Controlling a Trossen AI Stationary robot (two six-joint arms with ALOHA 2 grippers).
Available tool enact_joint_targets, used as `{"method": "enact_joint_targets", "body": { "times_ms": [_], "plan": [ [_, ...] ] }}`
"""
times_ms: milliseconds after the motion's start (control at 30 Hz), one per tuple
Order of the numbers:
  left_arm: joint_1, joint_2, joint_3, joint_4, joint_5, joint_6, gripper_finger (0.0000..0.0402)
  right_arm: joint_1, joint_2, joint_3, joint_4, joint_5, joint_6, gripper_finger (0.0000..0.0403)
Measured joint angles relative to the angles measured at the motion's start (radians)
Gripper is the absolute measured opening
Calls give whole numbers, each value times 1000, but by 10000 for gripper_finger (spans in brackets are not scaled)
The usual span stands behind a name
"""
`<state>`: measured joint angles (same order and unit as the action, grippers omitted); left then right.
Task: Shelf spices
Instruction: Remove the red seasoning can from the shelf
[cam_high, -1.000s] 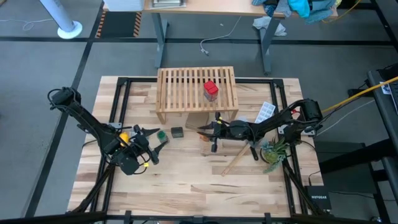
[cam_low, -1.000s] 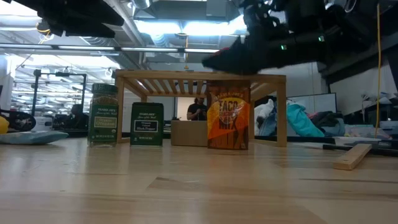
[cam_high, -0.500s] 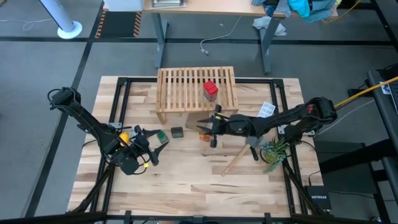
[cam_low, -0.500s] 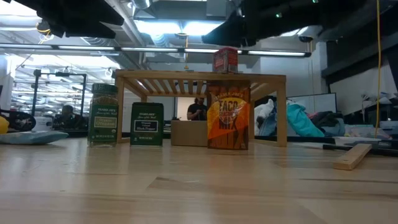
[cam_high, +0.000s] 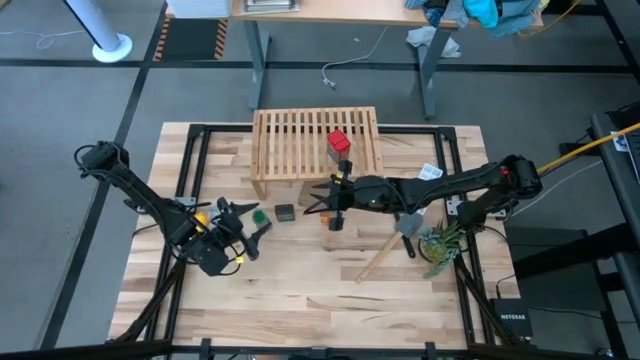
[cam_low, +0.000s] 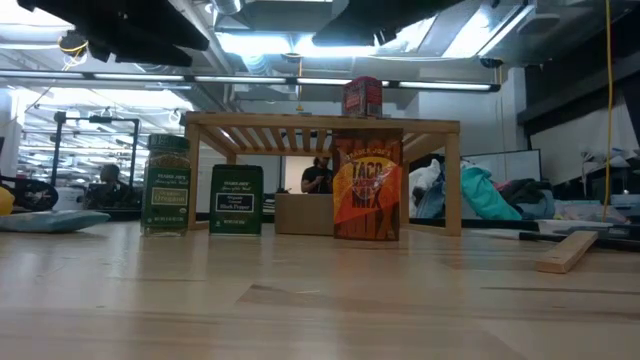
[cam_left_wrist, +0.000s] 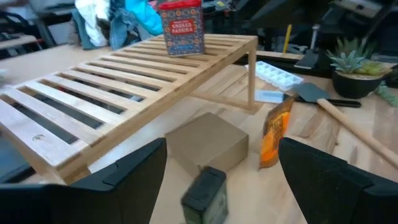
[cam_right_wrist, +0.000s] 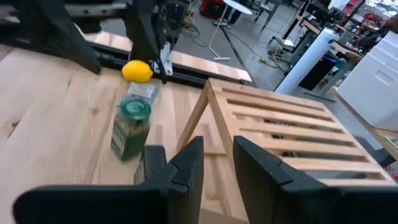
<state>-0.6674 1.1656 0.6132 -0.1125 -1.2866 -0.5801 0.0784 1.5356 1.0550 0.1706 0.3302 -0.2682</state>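
The light-wood shelf (cam_high: 316, 145) stands at the table's far middle, and the red jar (cam_high: 339, 145) stands upright on its slats. In the low view it shows as the red jar (cam_low: 362, 97). On the table in front of the shelf stand the green jar (cam_low: 166, 185), the dark box-like jar (cam_low: 236, 200) and the orange packet (cam_low: 367, 190), all upright on their bases. My right gripper (cam_high: 318, 203) hovers open above the table near the shelf's near edge, beside the packet (cam_high: 335, 222). My left gripper (cam_high: 250, 222) waits open, just left of the green jar (cam_high: 260, 216).
A cardboard box (cam_left_wrist: 208, 143) sits under the shelf. A white ice-cube tray (cam_high: 428, 177), a black spatula (cam_high: 405, 230), a wooden stick (cam_high: 380, 262) and a small plant (cam_high: 440, 243) lie at the right. A lemon (cam_right_wrist: 137, 71) is by the left arm. The table's near half is bare planks.
My right gripper has risen from the height of the shelf top, where it stood in front of the red jar in the low view, and has shifted slightly toward the table's left. The red jar has stayed on the shelf.
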Motion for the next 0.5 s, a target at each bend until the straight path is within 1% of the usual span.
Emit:
{"method": "enact_joint_targets", "body": {
  "times_ms": [133, 233, 333, 433, 500],
  "plan": [
    [67, 0, 0, 27, -13, 83, 301, 0, 0, 10, 5, 2, 0, 92],
    [135, 0, 0, 76, 20, 169, 301, 0, 0, 10, 5, 9, 0, 92],
    [206, 0, 0, 164, 104, 290, 301, 0, 0, 10, 4, 64, 0, 92],
    [279, 0, 0, 287, 248, 447, 301, 0, 0, 10, 4, 133, 0, 92],
    [326, 0, 0, 391, 355, 557, 301, 0, 0, 10, 4, 161, 0, 92]
  ]
}}
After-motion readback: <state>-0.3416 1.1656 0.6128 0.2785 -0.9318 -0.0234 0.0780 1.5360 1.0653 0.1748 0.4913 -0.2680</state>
